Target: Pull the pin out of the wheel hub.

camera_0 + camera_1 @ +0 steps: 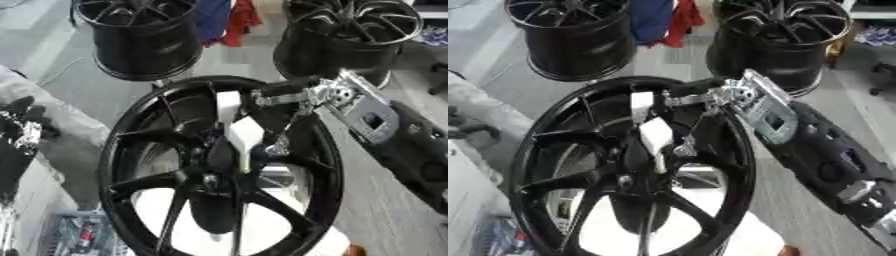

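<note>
Black and many-spoked, the wheel hub (219,175) lies face up closest to the camera, filling the middle of the view. From the right, the robot's right hand (689,95) reaches over the hub's far rim, its silver fingers (280,90) curled down into the centre around a white block-shaped piece, the pin (243,135), which sits just above the hub's middle where the spokes meet. At the left edge the left hand (22,130) shows dark and blurred; its fingers cannot be made out. Two more black wheels (144,35) stand far behind, with blue and red cloth (227,20) between them.
</note>
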Available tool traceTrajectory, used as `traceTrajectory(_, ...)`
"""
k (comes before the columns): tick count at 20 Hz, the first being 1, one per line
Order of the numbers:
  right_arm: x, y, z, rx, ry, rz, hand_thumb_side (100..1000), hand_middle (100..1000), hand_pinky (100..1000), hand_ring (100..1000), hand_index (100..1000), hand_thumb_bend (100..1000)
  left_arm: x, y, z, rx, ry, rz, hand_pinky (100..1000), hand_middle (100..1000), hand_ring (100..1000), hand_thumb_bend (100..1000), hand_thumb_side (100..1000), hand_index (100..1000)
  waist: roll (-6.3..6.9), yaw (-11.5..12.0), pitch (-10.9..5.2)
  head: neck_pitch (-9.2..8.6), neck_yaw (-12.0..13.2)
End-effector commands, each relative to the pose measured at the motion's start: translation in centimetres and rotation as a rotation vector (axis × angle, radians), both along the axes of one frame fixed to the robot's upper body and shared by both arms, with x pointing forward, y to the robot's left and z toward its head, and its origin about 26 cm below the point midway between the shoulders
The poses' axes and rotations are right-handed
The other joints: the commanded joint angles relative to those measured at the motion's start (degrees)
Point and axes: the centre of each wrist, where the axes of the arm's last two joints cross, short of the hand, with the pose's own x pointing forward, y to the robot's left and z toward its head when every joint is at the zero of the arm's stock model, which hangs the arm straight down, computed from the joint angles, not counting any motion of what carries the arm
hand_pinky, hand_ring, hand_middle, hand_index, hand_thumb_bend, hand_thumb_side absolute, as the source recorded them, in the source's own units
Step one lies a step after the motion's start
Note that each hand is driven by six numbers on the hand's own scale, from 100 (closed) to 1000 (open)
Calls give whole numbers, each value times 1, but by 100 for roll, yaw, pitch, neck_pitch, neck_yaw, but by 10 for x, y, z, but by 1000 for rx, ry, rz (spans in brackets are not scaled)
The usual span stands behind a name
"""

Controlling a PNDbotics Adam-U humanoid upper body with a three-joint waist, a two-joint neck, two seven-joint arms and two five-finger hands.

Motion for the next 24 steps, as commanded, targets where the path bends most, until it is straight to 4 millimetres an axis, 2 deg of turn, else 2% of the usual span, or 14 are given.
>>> traceTrajectory(1, -4, -4, 36, 80, -80, -5, 251, 423, 632, 547, 499, 100, 2, 1, 10, 12, -32, -8, 592, 678, 679, 207, 574, 836, 13, -5, -76, -31, -10)
traceTrajectory(5, -13, -8, 67, 162, -112, -7, 257, 416, 627, 541, 495, 100, 1, 2, 10, 15, -30, -6, 592, 678, 679, 207, 574, 836, 0, -29, -89, -19, 2)
traceTrajectory(9, -24, -24, 98, 251, -146, -33, 256, 415, 622, 535, 494, 100, 1, 4, 9, 18, -26, -3, 592, 677, 679, 206, 574, 836, -22, -80, -107, -4, 33)
traceTrajectory(13, -37, -56, 124, 381, -187, -106, 264, 417, 618, 531, 495, 108, 0, 6, 9, 22, -23, 6, 592, 677, 679, 206, 574, 836, -42, -148, -117, 3, 82)
traceTrajectory(16, -48, -94, 135, 486, -236, -218, 267, 416, 612, 528, 493, 108, 0, 7, 9, 23, -24, 13, 592, 678, 679, 206, 574, 836, -51, -197, -112, -8, 134)
traceTrajectory(20, -68, -152, 128, 624, -299, -418, 263, 416, 601, 523, 494, 112, 0, 8, 10, 22, -28, 23, 592, 678, 679, 206, 574, 836, -49, -259, -82, -44, 203)
traceTrajectory(24, -84, -200, 91, 742, -327, -656, 240, 414, 585, 514, 491, 115, 0, 9, 11, 20, -34, 31, 592, 679, 679, 204, 575, 836, -30, -312, -48, -83, 262)
